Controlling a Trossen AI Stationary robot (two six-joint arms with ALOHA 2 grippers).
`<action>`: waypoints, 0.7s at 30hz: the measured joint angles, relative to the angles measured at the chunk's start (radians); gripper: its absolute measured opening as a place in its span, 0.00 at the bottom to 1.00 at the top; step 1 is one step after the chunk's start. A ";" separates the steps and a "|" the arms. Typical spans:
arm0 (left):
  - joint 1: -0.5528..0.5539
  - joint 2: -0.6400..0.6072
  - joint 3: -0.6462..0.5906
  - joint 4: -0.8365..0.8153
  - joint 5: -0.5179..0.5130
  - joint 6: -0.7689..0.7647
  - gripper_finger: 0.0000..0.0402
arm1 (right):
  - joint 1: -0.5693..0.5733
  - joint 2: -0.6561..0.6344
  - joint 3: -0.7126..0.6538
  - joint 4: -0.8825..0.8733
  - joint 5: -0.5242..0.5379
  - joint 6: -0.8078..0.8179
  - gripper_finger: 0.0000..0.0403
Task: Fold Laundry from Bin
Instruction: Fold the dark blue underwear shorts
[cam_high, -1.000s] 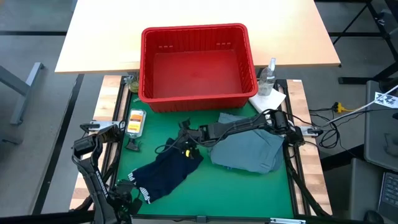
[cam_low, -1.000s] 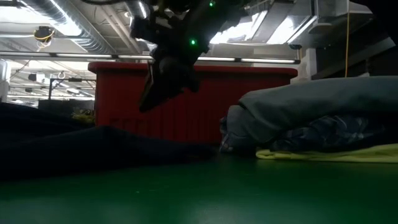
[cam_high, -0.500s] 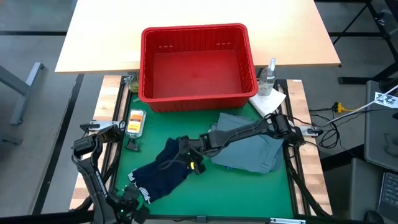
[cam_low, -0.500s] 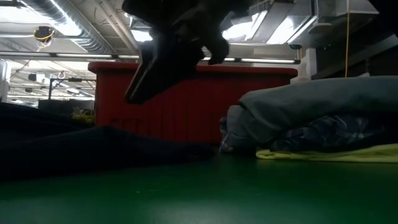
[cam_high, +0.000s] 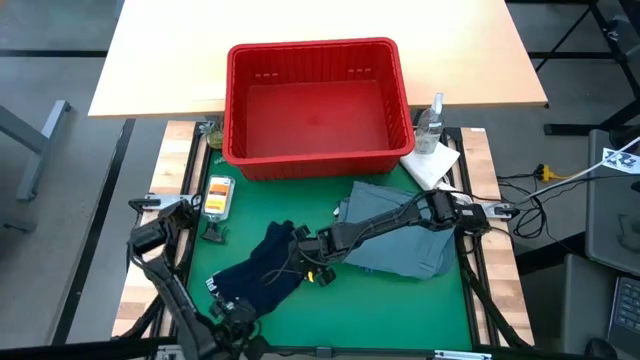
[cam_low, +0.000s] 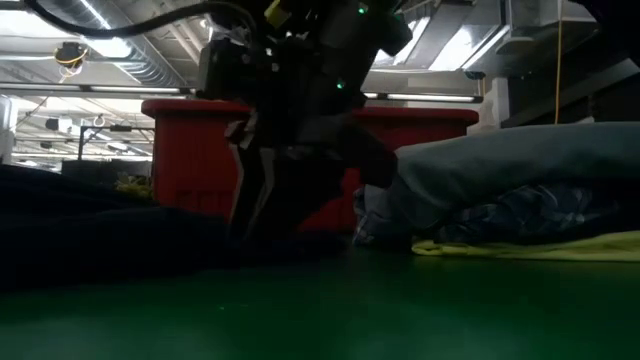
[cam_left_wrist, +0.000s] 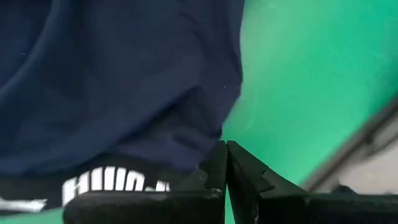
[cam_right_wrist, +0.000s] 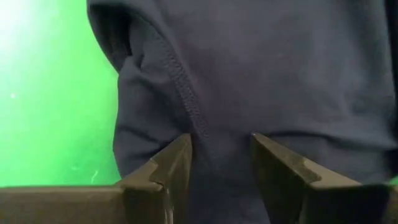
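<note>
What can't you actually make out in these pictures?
- Left end effector: shut at the dark navy garment's edge; the left wrist view does not show whether cloth is pinched.
- Right end effector: open over the navy cloth; whether the fingertips touch it is unclear.
- Plaid shirt and yellow garment: mostly hidden under the grey-blue garment.
- White print: cut off by the left wrist view's edge.

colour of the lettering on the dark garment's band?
White, on the dark navy garment; it shows best in the left wrist view.
</note>
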 joint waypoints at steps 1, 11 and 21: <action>0.007 0.015 0.000 0.006 0.008 0.010 0.00 | 0.000 0.006 0.001 0.004 0.000 0.001 0.42; -0.010 0.118 0.002 0.032 0.243 0.063 0.01 | 0.001 0.017 0.004 -0.034 0.050 0.001 0.42; -0.051 0.095 0.000 0.052 0.346 0.100 0.01 | 0.000 0.014 0.004 -0.189 -0.012 0.002 0.42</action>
